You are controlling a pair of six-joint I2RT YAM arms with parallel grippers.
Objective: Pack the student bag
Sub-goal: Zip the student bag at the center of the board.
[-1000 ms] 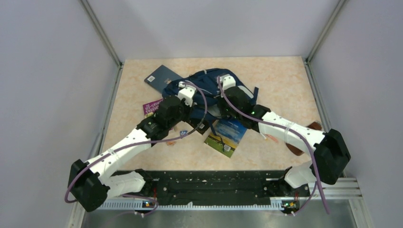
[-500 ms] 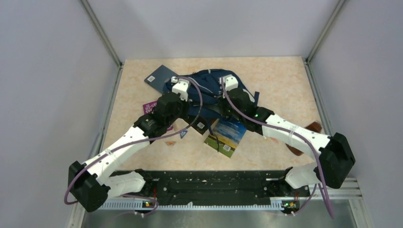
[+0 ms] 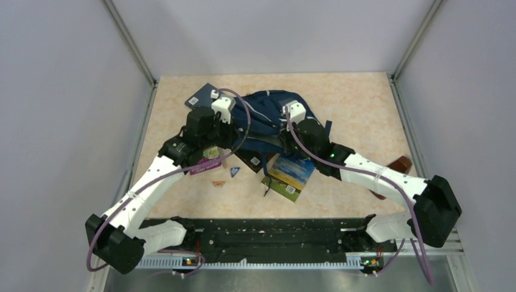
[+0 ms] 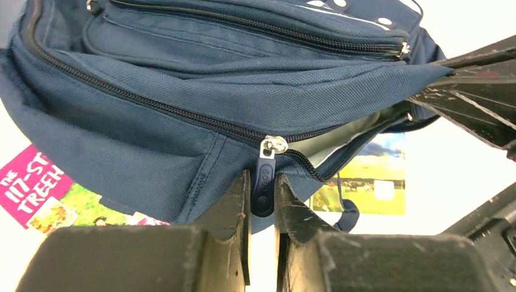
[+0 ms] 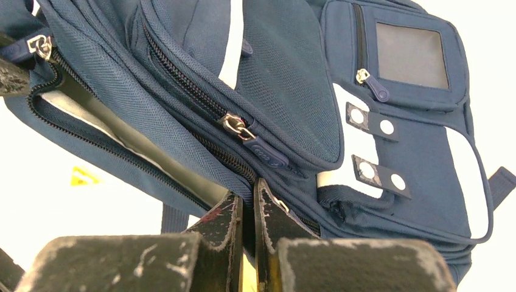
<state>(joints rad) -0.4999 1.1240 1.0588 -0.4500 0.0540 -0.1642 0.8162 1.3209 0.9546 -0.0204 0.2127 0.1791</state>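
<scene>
The navy student bag (image 3: 268, 112) lies at mid-table, its main zip partly open with pale lining showing. It fills the left wrist view (image 4: 182, 103) and the right wrist view (image 5: 286, 73). My left gripper (image 4: 261, 194) is shut on the dark zipper pull (image 4: 263, 182) of the main zip; from above it sits at the bag's left side (image 3: 226, 131). My right gripper (image 5: 248, 201) is shut on the bag's fabric edge beside the open zip, at the bag's near right side (image 3: 287, 139).
A dark blue book (image 3: 202, 97) lies behind the bag's left. A pink-covered book (image 3: 204, 163) lies under my left arm. A landscape-cover book (image 3: 291, 173) lies in front of the bag. Small triangular bits (image 3: 234, 172) lie near it. A brown object (image 3: 403, 163) is at the right edge.
My left gripper has moved left and back along the bag with the zipper pull, widening the opening. My right gripper has held the bag's edge, staying almost in place.
</scene>
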